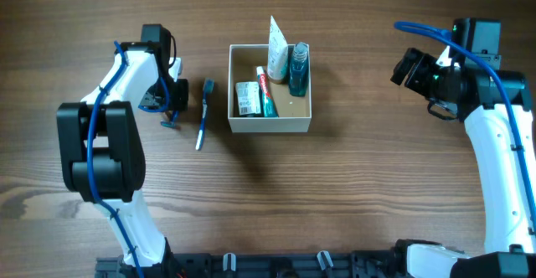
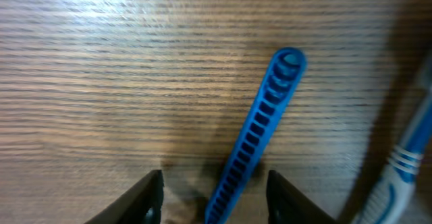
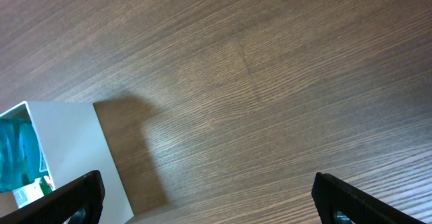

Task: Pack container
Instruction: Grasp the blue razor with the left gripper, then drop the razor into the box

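Note:
The container [image 1: 270,125], a small square white-walled box with a tan inside, stands at the table's middle. It holds a toothpaste tube [image 1: 265,94], a white tube [image 1: 277,40], a teal bottle [image 1: 298,69] and a small labelled pack [image 1: 246,98]. A blue-and-white toothbrush [image 1: 203,115] lies left of the container and shows in the left wrist view [image 2: 398,166]. My left gripper [image 1: 173,104] is open, its fingers [image 2: 214,197] on either side of a blue ribbed handle [image 2: 264,113] lying on the table. My right gripper [image 1: 407,67] is open and empty [image 3: 209,200], right of the container [image 3: 67,143].
The wooden table [image 1: 352,194] stretches around the container. The blue handle's lower end [image 1: 170,124] sticks out below the left gripper. The teal bottle shows at the left edge of the right wrist view [image 3: 13,156].

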### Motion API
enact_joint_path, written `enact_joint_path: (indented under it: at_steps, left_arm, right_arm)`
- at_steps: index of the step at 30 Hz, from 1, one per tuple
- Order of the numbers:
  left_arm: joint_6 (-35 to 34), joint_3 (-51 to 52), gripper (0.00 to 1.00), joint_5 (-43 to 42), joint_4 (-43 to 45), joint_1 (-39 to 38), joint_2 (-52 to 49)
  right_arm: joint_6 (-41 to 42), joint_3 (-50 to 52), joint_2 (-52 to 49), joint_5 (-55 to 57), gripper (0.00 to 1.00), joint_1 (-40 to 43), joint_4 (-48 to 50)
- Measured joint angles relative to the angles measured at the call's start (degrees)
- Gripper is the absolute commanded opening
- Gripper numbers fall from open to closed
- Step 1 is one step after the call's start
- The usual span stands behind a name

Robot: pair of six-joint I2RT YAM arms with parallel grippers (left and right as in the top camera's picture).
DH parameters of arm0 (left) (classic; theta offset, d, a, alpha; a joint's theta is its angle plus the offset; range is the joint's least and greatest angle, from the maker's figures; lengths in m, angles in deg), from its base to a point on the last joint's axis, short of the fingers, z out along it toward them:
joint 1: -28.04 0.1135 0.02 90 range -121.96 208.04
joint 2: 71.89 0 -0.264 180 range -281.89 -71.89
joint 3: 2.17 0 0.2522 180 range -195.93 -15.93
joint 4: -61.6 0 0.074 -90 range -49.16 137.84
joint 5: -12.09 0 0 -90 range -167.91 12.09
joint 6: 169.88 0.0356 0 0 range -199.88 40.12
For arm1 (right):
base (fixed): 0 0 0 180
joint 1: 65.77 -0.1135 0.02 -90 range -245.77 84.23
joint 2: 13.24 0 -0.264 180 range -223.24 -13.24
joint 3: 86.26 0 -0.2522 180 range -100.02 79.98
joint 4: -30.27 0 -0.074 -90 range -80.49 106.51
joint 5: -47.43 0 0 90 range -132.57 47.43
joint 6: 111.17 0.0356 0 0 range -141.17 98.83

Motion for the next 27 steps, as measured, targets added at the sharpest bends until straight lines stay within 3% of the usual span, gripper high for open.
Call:
enact_joint_path:
  at_steps: [5, 19, 27]
  left_arm:
    - [0.33, -0.31, 0.04, -0.02, -0.83, 0.00, -0.63]
    - [-4.33, -0.39, 0.04, -0.02, -8.02, 0.00, 0.20]
    - [-10.93, -7.10, 0.04, -4.81, -15.56, -3.28, 10.40]
  right_arm:
    - [0.00, 0.00, 0.00, 0.02, 1.00, 0.00, 0.00]
    - [0.00, 0.00, 0.00, 0.02, 1.00, 0.00, 0.00]
    - [0.00, 0.00, 0.00, 0.02, 1.00, 0.00, 0.00]
